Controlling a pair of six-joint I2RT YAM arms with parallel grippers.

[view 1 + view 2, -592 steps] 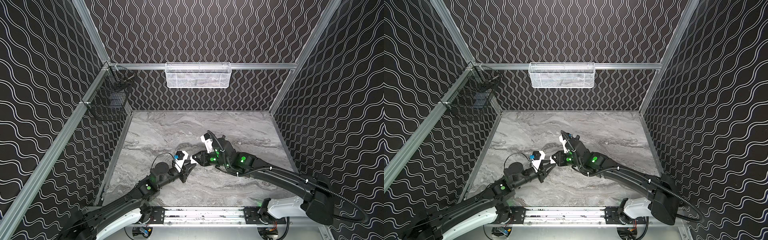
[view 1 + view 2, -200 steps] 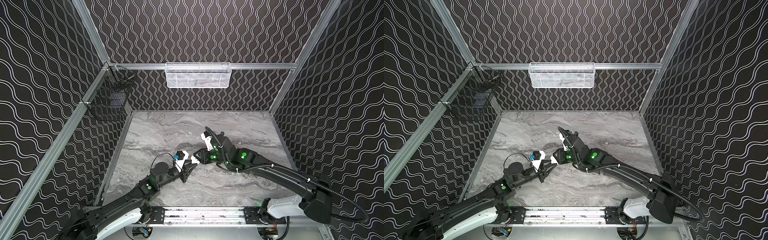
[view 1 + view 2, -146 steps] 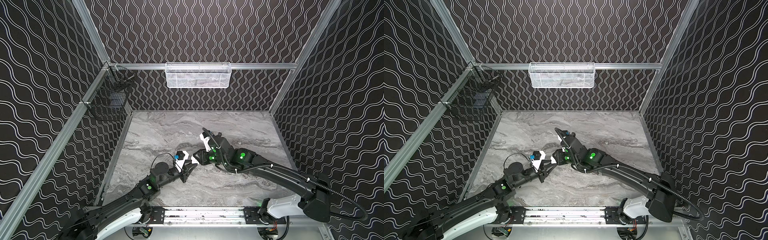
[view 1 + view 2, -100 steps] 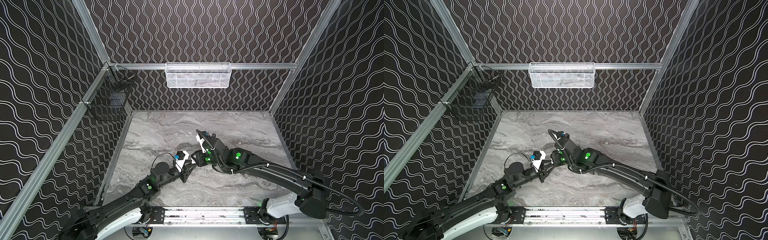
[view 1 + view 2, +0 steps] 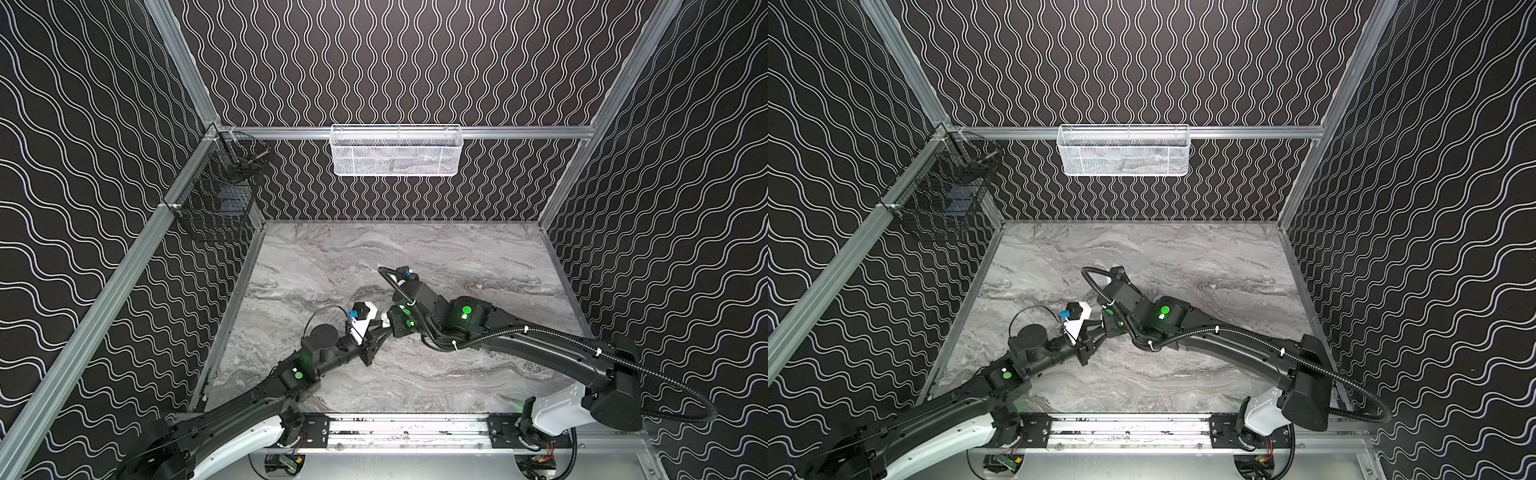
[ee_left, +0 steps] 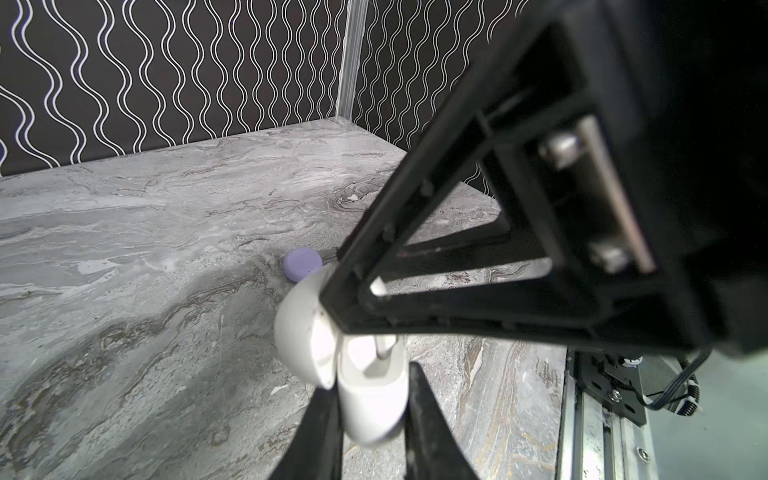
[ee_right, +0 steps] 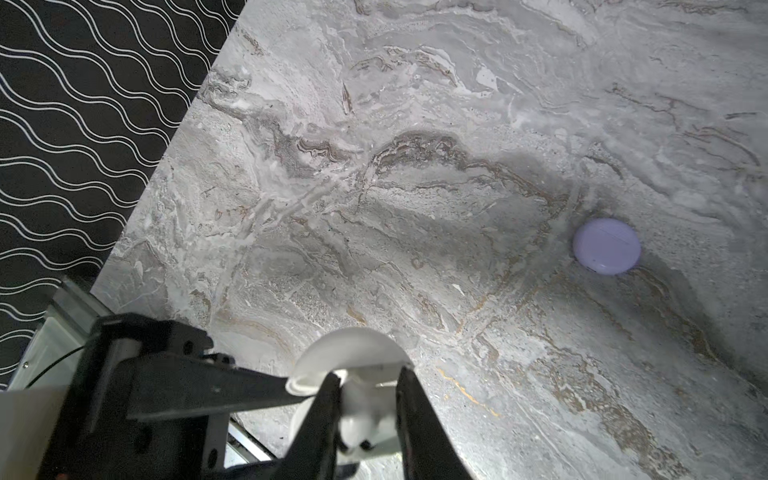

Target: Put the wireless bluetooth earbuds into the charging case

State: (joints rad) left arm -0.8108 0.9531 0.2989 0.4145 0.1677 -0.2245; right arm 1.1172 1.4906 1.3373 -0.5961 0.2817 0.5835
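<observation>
- Both top views give me the whole marble table (image 5: 457, 257) and the two arms meeting low over its middle. The grip itself is buried under black housings there.
- On the back rail, the white mesh basket (image 5: 396, 151) has something grey in it that I can't make out. The black wire basket (image 5: 216, 199) on the side rail holds a dark shape, and I can't make that out either.
- The left gripper (image 6: 372, 382), seen from its own wrist camera, has its fingers clamped on either side of the white case (image 6: 374, 415).
- That case is open, with its lid (image 6: 297, 332) swung out beyond the left fingertips.
- The right gripper (image 7: 368, 376) comes in nose to nose with the left, right at the case mouth. Its wrist view shows white filling the gap between its fingers. I cannot tell whether they are gripping it or only flanking it.
- The lilac case (image 7: 606, 246) is closed and lies flat on the table, out past both grippers' tips and well apart from the right one. I only pick it out clearly on the wrist cameras.
- The smallest thing is a white earbud (image 6: 383, 348), stem up, sitting in the open case's well just ahead of the left fingers. Both wrist views show it.
</observation>
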